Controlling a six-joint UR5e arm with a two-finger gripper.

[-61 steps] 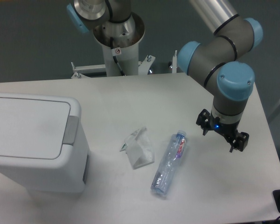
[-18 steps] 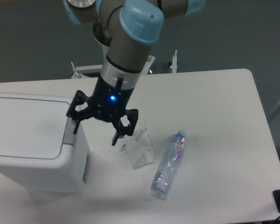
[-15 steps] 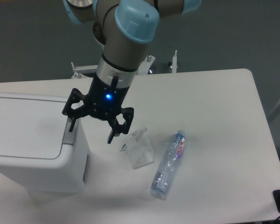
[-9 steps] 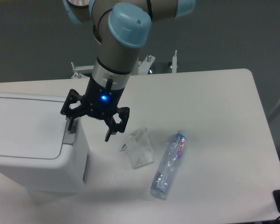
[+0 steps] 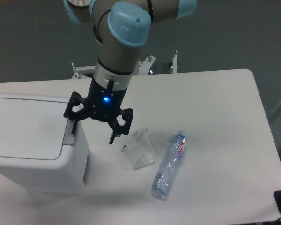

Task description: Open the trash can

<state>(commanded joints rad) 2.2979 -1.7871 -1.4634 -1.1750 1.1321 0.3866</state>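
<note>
The trash can (image 5: 33,145) is a large boxy white bin at the left of the table, lid shut flat. Its grey push tab (image 5: 70,139) sits on the lid's right edge. My gripper (image 5: 92,132) is open, its jaws wide apart, pointing down. Its left finger (image 5: 72,126) stands right at the grey tab, touching or just above it. Its right finger (image 5: 114,133) hangs over the table beside the bin. It holds nothing.
A crumpled clear plastic bag (image 5: 139,149) lies on the table just right of the gripper. A clear plastic bottle (image 5: 170,164) lies further right. The white table (image 5: 215,117) ends at the right and front edges.
The gripper came from the table's right side over to the bin's right edge. In the last half second it dropped slightly and shifted a little right; the lid stays shut.
</note>
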